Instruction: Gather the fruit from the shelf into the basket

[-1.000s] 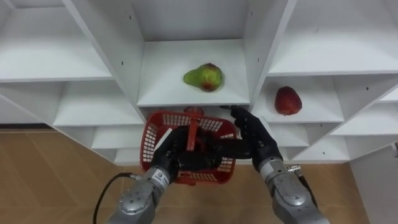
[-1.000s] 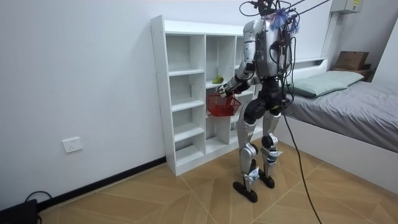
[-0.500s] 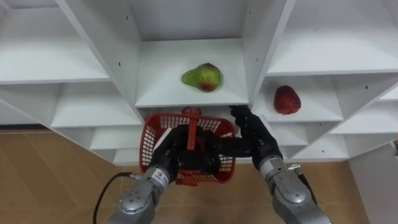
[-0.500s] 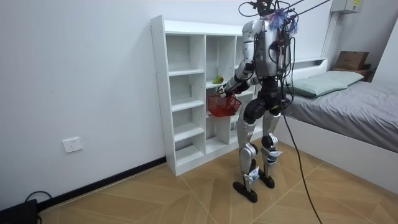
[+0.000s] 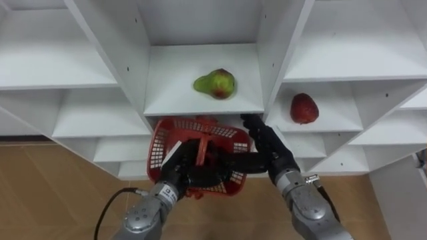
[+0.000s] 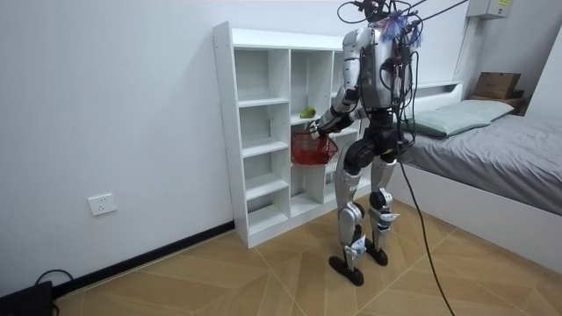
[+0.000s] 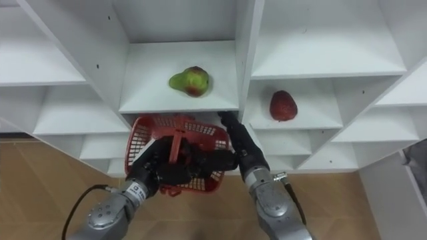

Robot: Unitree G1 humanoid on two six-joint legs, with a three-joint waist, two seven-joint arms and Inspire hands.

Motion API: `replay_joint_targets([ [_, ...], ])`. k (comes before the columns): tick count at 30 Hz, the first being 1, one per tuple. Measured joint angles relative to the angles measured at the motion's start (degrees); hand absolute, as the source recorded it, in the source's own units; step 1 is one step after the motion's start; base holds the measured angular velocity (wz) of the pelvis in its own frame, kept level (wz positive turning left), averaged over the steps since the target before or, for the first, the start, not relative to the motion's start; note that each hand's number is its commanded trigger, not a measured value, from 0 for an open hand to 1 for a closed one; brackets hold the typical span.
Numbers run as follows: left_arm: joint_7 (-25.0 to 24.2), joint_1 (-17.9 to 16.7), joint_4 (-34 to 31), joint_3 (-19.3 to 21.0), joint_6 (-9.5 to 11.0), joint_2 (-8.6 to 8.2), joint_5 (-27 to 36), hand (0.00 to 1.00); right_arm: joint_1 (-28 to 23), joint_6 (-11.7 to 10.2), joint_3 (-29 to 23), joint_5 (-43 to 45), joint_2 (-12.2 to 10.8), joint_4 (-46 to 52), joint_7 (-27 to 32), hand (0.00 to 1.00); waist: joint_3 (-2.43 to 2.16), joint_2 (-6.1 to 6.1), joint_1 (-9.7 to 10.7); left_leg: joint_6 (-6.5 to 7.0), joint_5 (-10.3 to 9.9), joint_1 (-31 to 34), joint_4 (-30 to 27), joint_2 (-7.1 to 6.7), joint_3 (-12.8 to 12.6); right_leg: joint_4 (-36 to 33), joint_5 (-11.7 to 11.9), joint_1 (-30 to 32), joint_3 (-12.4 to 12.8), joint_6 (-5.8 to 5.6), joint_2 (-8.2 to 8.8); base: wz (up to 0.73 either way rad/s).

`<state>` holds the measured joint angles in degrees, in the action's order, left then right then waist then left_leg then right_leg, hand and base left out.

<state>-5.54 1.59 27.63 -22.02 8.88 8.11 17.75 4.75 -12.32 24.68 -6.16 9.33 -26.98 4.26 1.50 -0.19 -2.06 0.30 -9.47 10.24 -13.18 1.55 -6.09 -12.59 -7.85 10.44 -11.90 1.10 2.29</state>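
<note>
Robot upright on the wood floor, facing the white closet (image 6: 263, 132); bed (image 6: 492, 145) close behind it at the room view's right.

Left robot hand (image 5: 179, 175): fingers curled round the upright handle of the red basket (image 5: 160, 140), carrying it. Basket hangs just below the front edge of the middle shelf (image 5: 177, 73), tilted, its far rim tucked under that edge.

Right robot hand (image 5: 272, 155): open, fingers straight, tips reaching up to the front right corner of the middle shelf. Thumb reaches left across the basket, toward the left hand.

Green-and-red pear (image 5: 214, 84): on the middle shelf, roughly centred, nearer the front edge than the back; no hand touches it.

Red fruit (image 5: 303, 108): one compartment to the right and a level lower, near the left side of its shelf, apart from both hands.

Basket contents: cannot tell, the hands cover the inside.
</note>
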Motion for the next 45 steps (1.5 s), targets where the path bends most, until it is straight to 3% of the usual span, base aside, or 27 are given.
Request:
replay_joint_targets([
  [4,-0.14,-0.17,2.35,0.26,0.03,0.9,-0.03,1.0,-0.52,0.94,1.4,7.34,1.73,2.91,-1.67,0.0,-0.09,-0.77,-0.06,-0.01,-0.01,-0.37,0.07,0.11,-0.33,-0.05,0.0,-0.05,0.58,0.01,-0.24,-0.09],
  [6,-0.09,-0.83,3.06,0.32,0.02,1.91,-2.03,1.0,-1.45,2.14,2.4,10.93,2.58,5.35,-2.83,0.0,-0.37,-1.38,-0.07,-0.02,-0.01,-1.06,0.27,0.17,-0.31,-0.02,0.01,-0.65,0.58,0.01,-0.31,0.0],
  [10,0.01,-2.01,4.05,0.6,-0.1,2.68,-3.8,1.0,-2.3,3.77,2.86,14.72,3.92,8.88,-5.18,0.0,-0.47,-1.71,-0.21,-0.02,-0.02,-2.43,0.7,0.11,-0.25,-0.03,0.0,-1.76,0.75,0.01,-0.26,0.0],
  [16,-0.04,-3.48,3.78,1.86,-0.23,3.55,-4.34,1.0,-6.48,4.42,2.82,17.05,6.39,17.83,-10.5,0.0,-0.9,-2.59,-1.37,-0.06,-0.04,-3.93,0.94,0.11,-0.18,0.08,-0.05,-3.34,0.55,-0.04,-0.3,0.02],
  [18,-0.08,-3.63,3.83,3.04,-0.21,4.69,-5.17,1.0,-6.89,4.67,2.83,17.06,8.82,20.28,-12.84,0.0,-1.34,-3.65,-1.77,-0.16,0.03,-4.4,1.0,0.13,-0.06,0.05,-0.06,-3.74,0.74,-0.03,-0.4,0.02],
  [19,-0.07,-3.72,3.88,3.56,-0.2,5.02,-5.45,1.0,-7.13,4.78,2.82,17.09,9.86,21.49,-13.44,0.0,-1.32,-3.94,-1.85,-0.19,0.06,-4.66,1.07,0.13,-0.06,0.05,-0.04,-3.98,0.78,-0.01,-0.42,0.0],
  [21,0.17,-3.92,4.25,4.02,-0.21,7.24,-6.2,1.0,-7.56,4.8,2.81,17.27,13.44,25.69,-15.73,0.0,-1.09,-4.92,-2.73,-0.31,0.16,-6.09,1.68,0.19,-0.24,0.27,-0.03,-5.23,1.11,0.0,-0.6,-0.06],
  [24,0.37,-4.06,4.59,4.07,-0.19,8.95,-6.25,1.0,-8.15,4.83,2.8,18.24,15.27,28.59,-17.93,0.0,-1.16,-5.96,-3.24,-0.38,0.16,-6.65,1.97,0.35,-0.22,1.01,0.13,-5.99,1.34,0.11,-0.88,-0.01],
  [33,0.31,-4.77,10.97,5.65,-0.15,8.99,-7.33,1.0,-8.19,4.73,1.81,17.64,16.66,36.28,-22.05,0.0,-0.89,-6.28,-4.05,-0.38,0.17,-7.77,3.48,0.23,-0.27,1.26,0.09,-6.35,1.79,0.05,-0.92,-0.02],
  [39,1.87,-5.18,12.5,9.09,0.05,7.18,-8.44,1.0,-8.2,4.66,-5.13,16.74,13.85,42.36,-21.23,0.0,-0.54,-6.75,-3.3,-0.38,0.15,-7.89,3.68,0.22,-0.13,1.22,0.09,-6.46,1.48,0.04,-0.86,0.0],
  [45,2.74,-5.78,14.37,10.01,0.23,5.66,-10.03,1.0,-8.19,3.59,-7.92,17.44,10.8,44.24,-18.0,0.0,-0.51,-6.75,-3.12,-0.39,0.14,-7.85,3.73,0.24,-0.03,1.35,0.1,-6.48,1.19,0.04,-0.93,0.0],
])
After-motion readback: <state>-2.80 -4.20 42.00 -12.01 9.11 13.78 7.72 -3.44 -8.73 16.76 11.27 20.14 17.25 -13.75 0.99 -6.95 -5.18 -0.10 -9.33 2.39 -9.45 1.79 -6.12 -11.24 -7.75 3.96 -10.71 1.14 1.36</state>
